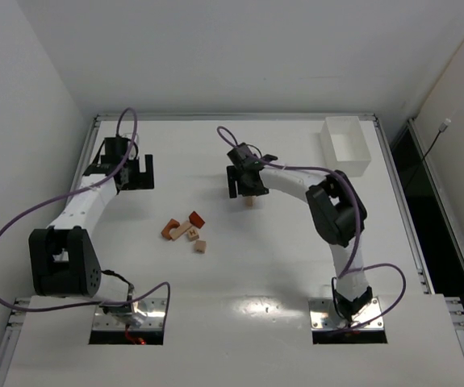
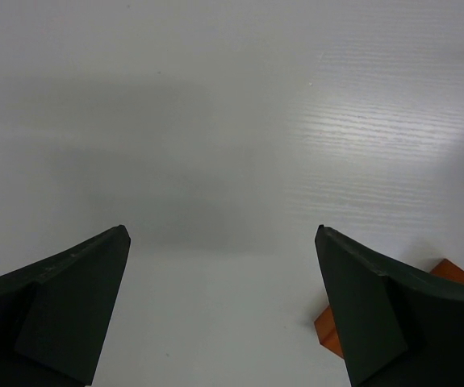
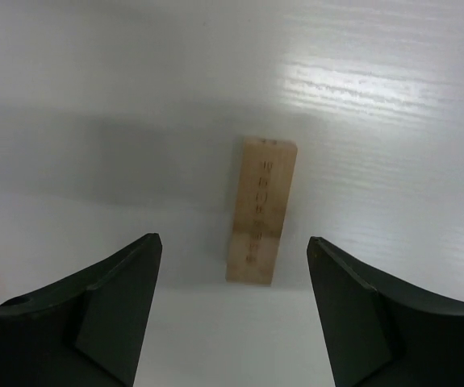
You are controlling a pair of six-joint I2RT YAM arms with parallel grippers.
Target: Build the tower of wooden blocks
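**A:** What is the biggest thing here?

**B:** The white table [image 1: 240, 282]. Two arms are fixed at its near edge. The left arm [image 1: 82, 205] reaches to the far left part. The right arm [image 1: 336, 210] bends toward the middle of the far half.

**A:** And the container?

**B:** A white bin [image 1: 347, 167] stands near the far right corner, well apart from both arm ends.

**A:** How are the grippers?

**B:** The left gripper [image 1: 137, 173] hangs over bare table. Its fingers [image 2: 70, 306] are spread wide and nothing is between them. The right gripper [image 1: 245, 189] is spread too. Its fingers [image 3: 110, 314] stand one on each side of a pale plank [image 3: 261, 211] and do not touch it.

**A:** Where are the wood blocks?

**B:** The wood blocks [image 1: 187, 231] lie in a small loose group near the middle of the table, between the two arms. Reddish-brown and pale tan pieces are close together there, and some are touching. In the left wrist view an orange-brown piece [image 2: 328, 330] shows partly behind one finger.

**A:** And the plank?

**B:** It is alone, apart from the group, just under the right gripper. It has faint marks on its face, too small to read. It lies flat.
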